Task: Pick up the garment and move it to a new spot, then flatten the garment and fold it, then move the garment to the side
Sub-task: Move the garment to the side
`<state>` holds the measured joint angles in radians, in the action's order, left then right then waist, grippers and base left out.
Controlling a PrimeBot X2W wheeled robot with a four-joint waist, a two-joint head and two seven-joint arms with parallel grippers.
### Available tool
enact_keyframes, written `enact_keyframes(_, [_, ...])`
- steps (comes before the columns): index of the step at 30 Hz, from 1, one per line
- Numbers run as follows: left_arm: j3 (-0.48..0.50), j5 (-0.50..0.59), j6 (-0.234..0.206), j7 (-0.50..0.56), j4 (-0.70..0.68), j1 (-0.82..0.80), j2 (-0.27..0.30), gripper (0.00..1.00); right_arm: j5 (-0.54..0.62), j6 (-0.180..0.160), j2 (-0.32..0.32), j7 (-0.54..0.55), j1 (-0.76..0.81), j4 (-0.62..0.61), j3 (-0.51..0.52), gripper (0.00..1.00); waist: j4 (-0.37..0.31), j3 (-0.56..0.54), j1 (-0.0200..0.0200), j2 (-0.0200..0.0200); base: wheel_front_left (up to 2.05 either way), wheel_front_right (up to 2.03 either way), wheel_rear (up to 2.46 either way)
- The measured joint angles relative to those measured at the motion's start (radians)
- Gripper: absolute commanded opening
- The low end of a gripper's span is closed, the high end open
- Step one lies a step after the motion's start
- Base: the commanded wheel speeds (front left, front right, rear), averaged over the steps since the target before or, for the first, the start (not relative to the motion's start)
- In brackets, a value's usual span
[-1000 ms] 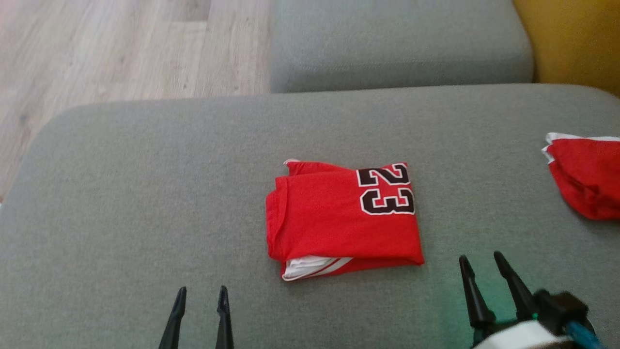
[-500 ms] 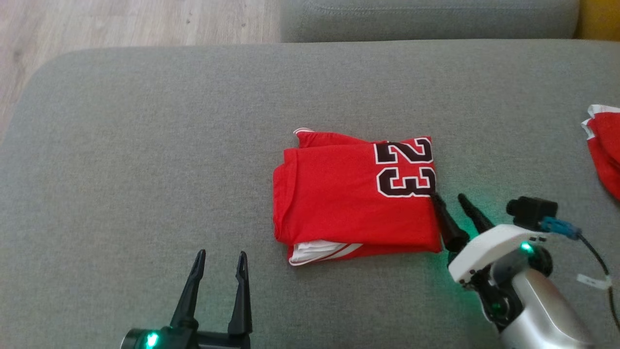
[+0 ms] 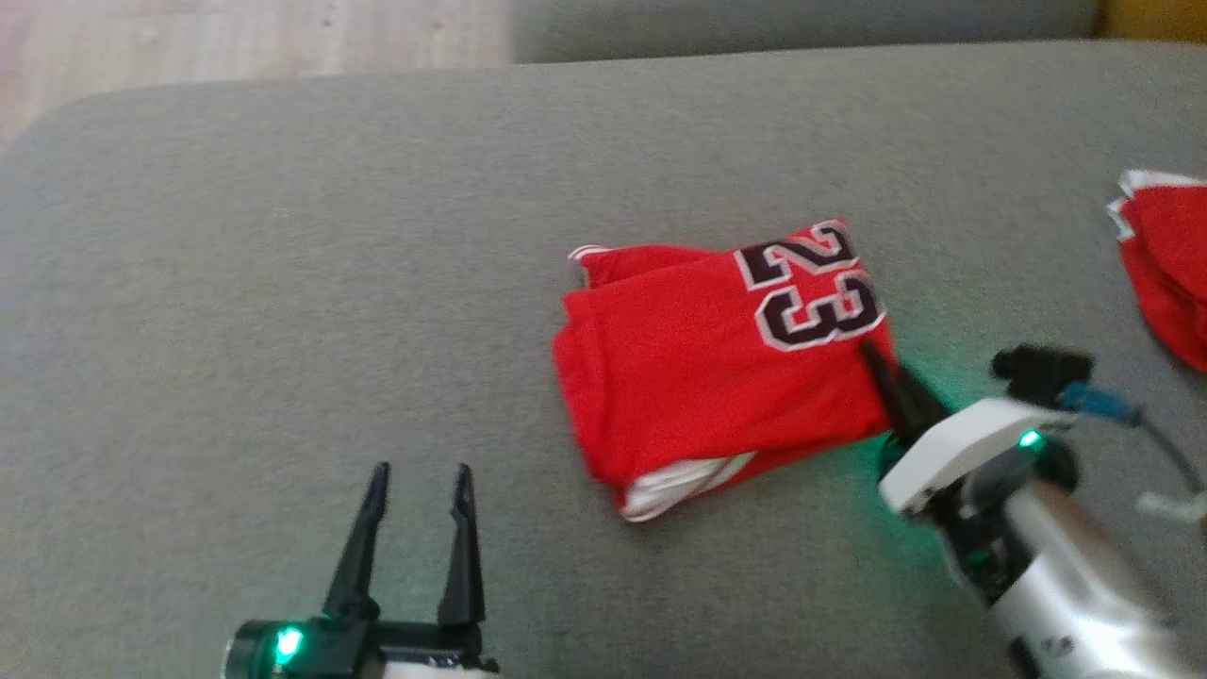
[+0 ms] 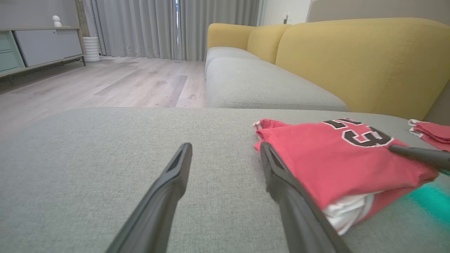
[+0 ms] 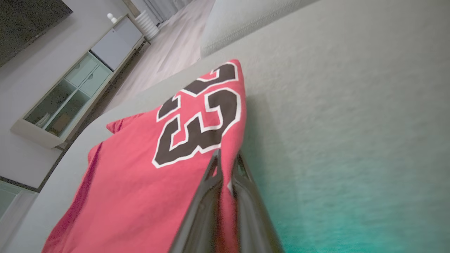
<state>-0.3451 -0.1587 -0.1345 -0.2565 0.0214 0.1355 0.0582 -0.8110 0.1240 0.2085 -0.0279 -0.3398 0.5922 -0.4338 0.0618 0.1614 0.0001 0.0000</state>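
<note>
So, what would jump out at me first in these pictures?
A folded red jersey with a black 23 lies mid-cushion on the grey sofa. The right gripper, lit green, has its jaws pinched shut on the jersey's right edge, while the left gripper stands open at the lower left, apart from it. Another red garment lies at the far right.

Grey seat cushion (image 3: 283,283), broad, flat. 2nd grey cushion (image 4: 263,88) just beyond it, narrow seam btwn. Mustard-yellow backrest (image 4: 351,59) alongside the 2nd. Small red-and-white cloth pile (image 3: 1165,273) on first cushion, far rt. Pale wood floor (image 4: 105,84) off left. Grey curtains (image 4: 140,28) at far wall. Low cabinet (image 4: 45,45) w/ small white figure (image 4: 56,21) on top; white ribbed pot (image 4: 92,49) beside it.
</note>
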Motion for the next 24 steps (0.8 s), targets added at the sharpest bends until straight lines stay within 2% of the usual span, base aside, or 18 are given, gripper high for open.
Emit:
enact_keyframes(5, [0.022,-0.001,-0.021,0.000,-0.020,-0.021,0.000,1.00,0.021,0.000,0.125,-0.007,-0.070,-0.035,-0.008,0.00,-0.064,0.027,0.0000,0.0000,0.00,0.00,0.00])
enact_keyframes(7, [0.020,-0.001,0.008,0.000,-0.025,-0.042,0.000,1.00,0.029,0.000,0.183,-0.007,-0.104,-0.049,0.008,0.00,-0.090,0.045,0.0000,0.0000,0.00,0.00,0.00])
enact_keyframes(12, [0.028,0.000,0.044,0.000,-0.054,-0.111,-0.001,1.00,0.060,0.000,0.316,0.008,-0.187,-0.073,0.072,0.00,-0.150,0.104,0.0001,0.0000,0.00,0.00,0.00])
enact_keyframes(20, [0.048,0.004,0.084,0.000,-0.100,-0.176,-0.001,1.00,0.116,0.000,0.447,0.075,-0.270,-0.122,0.224,0.00,-0.223,0.203,0.0000,0.0000,0.00,0.00,0.00])
enact_keyframes(23, [0.049,0.010,0.095,0.000,-0.105,-0.181,-0.001,1.00,0.156,0.000,0.467,0.095,-0.270,-0.136,0.280,0.00,-0.235,0.225,0.0001,0.0000,0.00,0.00,0.00])
enact_keyframes(24, [0.050,0.010,0.097,0.000,-0.105,-0.184,-0.001,1.00,0.174,0.000,0.470,0.105,-0.269,-0.142,0.295,0.04,-0.237,0.230,0.0000,0.0000,0.00,0.00,0.00])
